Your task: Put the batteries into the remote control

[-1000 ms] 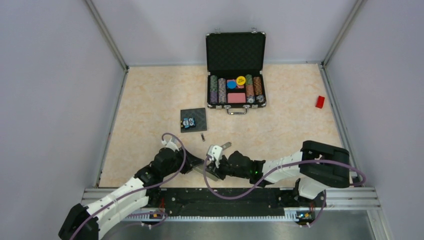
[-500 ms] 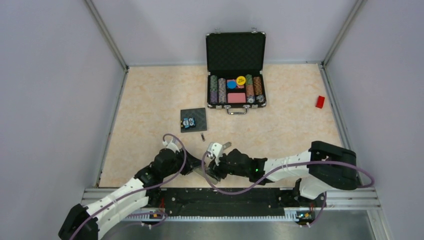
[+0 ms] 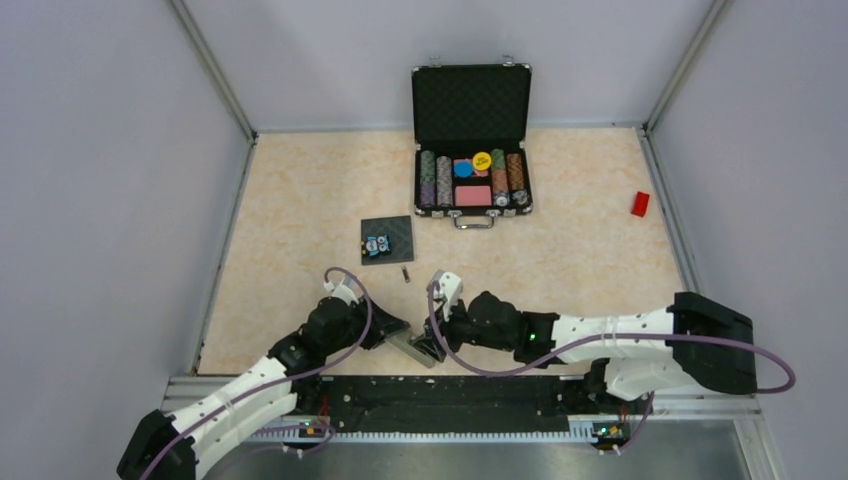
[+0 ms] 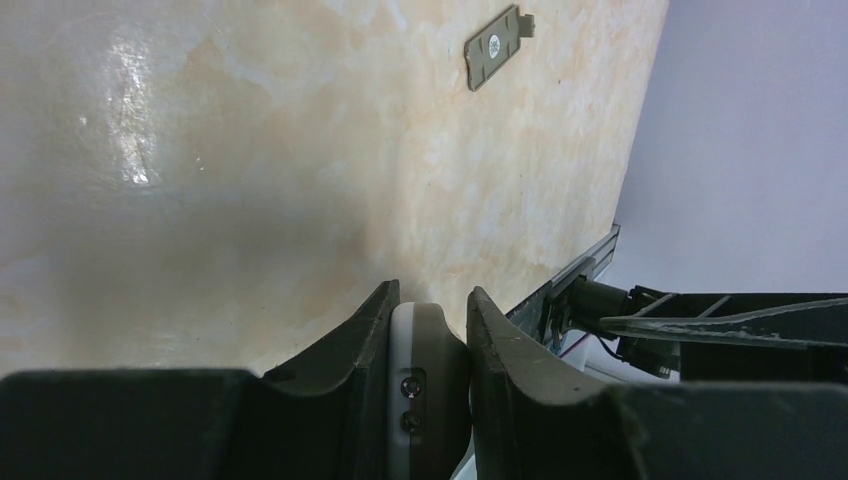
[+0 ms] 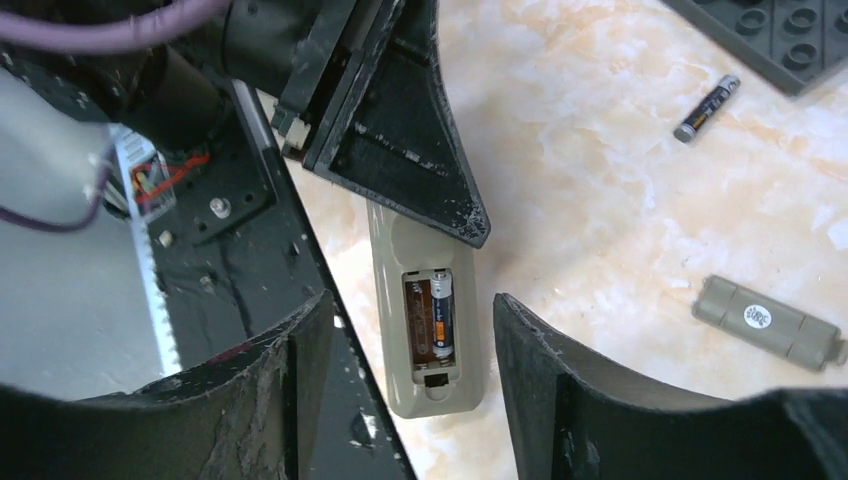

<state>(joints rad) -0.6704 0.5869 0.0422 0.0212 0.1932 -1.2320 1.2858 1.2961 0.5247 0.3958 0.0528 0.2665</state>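
The remote control (image 5: 425, 345) lies grey back up at the table's near edge, its battery compartment open. One of the batteries (image 5: 442, 318) sits in the right slot; the left slot shows bare. My left gripper (image 4: 432, 300) is shut on the remote's (image 4: 428, 372) far end. My right gripper (image 5: 410, 300) hovers open over the compartment end, one finger on each side, touching nothing. The other battery (image 5: 706, 108) lies loose on the table (image 5: 600, 200). In the top view the remote (image 3: 415, 347) lies between the left gripper (image 3: 395, 328) and the right gripper (image 3: 437, 345), with the loose battery (image 3: 406, 273) beyond.
A grey battery cover (image 5: 768, 320) lies on the table right of the remote. A black square pad (image 3: 386, 238) with a small blue toy sits beyond the loose battery. An open case of poker chips (image 3: 472, 180) stands at the back, a red block (image 3: 640, 203) far right. The metal rail (image 3: 460, 400) borders the near edge.
The right arm's elbow has swung out to the right and its wrist has shifted slightly right above the remote. The left arm and the remote have not moved.
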